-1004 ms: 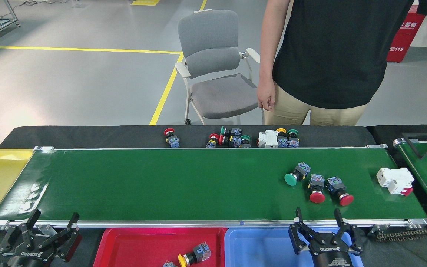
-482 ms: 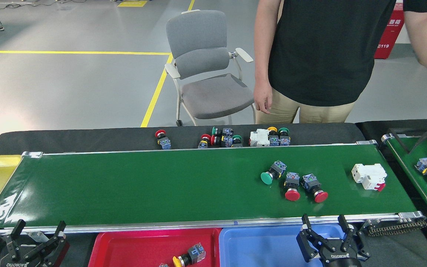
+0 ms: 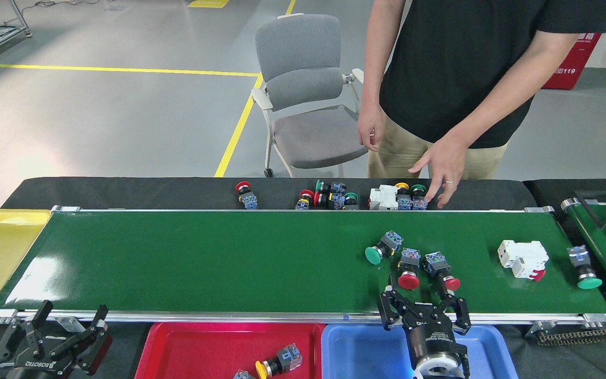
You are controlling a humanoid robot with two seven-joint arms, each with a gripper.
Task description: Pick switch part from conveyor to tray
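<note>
Here my right claw [image 3: 423, 307] hangs over the near rail of the conveyor [image 3: 229, 258], its fingers spread wide and holding nothing. Just beyond the fingertips lie two red-capped switch parts: the left red switch [image 3: 408, 269] sits ahead of the gap between the fingers, and the right red switch [image 3: 441, 270] lies just ahead of the right finger, its cap close to that fingertip. A little farther out and to the left of them rests a green-capped switch [image 3: 381, 248], its cap pointing left. All three lie on their sides, close together on the belt.

Behind the claw, under my wrist, is the blue tray [image 3: 366, 350], and beside it to the left the red tray [image 3: 203, 350], which holds a yellow-capped switch [image 3: 278, 363]. Off to the right on the belt sit a white breaker block [image 3: 522, 258] and, farther right, another green switch [image 3: 583, 268] lying near the belt's end.

Far to the left, my left claw [image 3: 66, 329] rests below the near rail, fingers also parted and empty.

Beyond the belt, on the black counter [image 3: 124, 192], a row of spare switches [image 3: 334, 196] lies along the far rail. A person's hand [image 3: 442, 168] reaches down just above the right end of that row.
</note>
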